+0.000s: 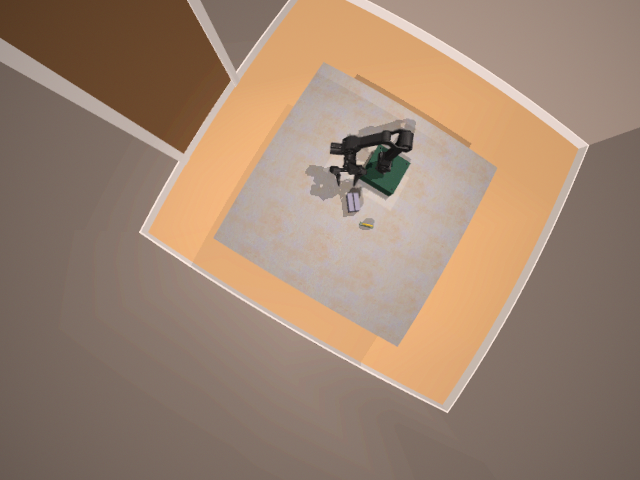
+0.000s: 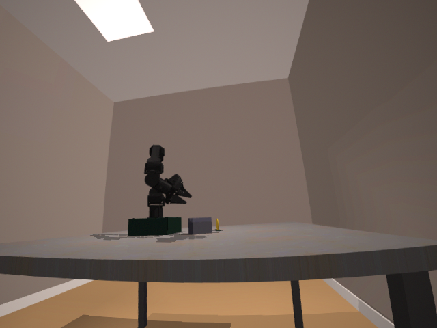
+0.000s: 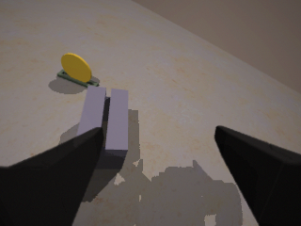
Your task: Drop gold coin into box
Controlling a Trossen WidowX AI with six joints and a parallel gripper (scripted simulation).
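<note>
The gold coin (image 1: 366,225) (image 2: 217,224) (image 3: 76,68) stands on its edge in the dark-green holder (image 3: 92,84), at the upper left of the wrist view. The grey box (image 1: 350,203) (image 2: 199,226) (image 3: 118,120) stands between the holder and the arm, with the slot running along its lid. My gripper (image 1: 346,184) (image 2: 188,199) (image 3: 159,132) is wide open with nothing between its fingers. It hangs above the table on the arm's side of the box, well away from the coin. In the wrist view the left finger covers the box's lower left part.
The arm stands on a large dark-green base block (image 1: 393,180) (image 2: 148,227) beside the box. All stand on a square grey table (image 1: 330,289) (image 2: 268,243). The table's far edge crosses the upper right of the wrist view. Walls surround the table at a distance.
</note>
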